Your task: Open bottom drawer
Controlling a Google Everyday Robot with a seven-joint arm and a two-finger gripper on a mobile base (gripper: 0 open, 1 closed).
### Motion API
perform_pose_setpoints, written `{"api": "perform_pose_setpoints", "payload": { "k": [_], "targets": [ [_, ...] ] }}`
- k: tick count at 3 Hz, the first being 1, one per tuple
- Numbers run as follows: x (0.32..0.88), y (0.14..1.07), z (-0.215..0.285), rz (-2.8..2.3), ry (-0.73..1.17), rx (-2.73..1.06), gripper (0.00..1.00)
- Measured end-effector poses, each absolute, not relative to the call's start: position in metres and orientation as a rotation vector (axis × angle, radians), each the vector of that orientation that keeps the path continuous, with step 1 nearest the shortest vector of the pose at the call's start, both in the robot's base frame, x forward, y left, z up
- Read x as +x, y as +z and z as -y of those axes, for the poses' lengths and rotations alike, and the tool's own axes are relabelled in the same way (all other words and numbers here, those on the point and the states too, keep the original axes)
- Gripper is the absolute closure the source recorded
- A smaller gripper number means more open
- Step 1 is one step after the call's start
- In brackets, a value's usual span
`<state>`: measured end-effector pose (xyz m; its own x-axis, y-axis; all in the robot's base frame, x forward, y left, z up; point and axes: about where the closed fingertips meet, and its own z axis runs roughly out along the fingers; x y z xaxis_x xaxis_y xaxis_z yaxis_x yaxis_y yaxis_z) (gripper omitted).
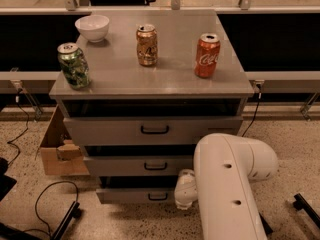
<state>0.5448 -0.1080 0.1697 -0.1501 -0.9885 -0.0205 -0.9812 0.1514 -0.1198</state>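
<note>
Down below the grey worktop (pixel 150 81), the bottom drawer (pixel 127 196) sat lowest of three, its narrow grey front bearing a small black loop handle (pixel 158 197). Beside its right end hung the gripper (pixel 185 190); whether it gripped anything could not be told.

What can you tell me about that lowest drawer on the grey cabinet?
The bottom drawer is the lowest and narrowest of three: a plain grey front, metal by its look, with a small black loop handle. Its inside does not show; a dark gap lies above it. The gripper sits to the right of the handle, not touching it.
</note>
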Motion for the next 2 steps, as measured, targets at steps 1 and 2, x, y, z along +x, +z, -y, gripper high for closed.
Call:
{"api": "perform_pose_setpoints", "payload": {
  "k": [1,2],
  "targets": [
    [0.5448,0.1713,0.108,-2.311,-0.118,-1.984,0.87],
    [0.5448,0.1795,0.108,-2.311,-0.118,-1.984,0.86]
  ]
}}
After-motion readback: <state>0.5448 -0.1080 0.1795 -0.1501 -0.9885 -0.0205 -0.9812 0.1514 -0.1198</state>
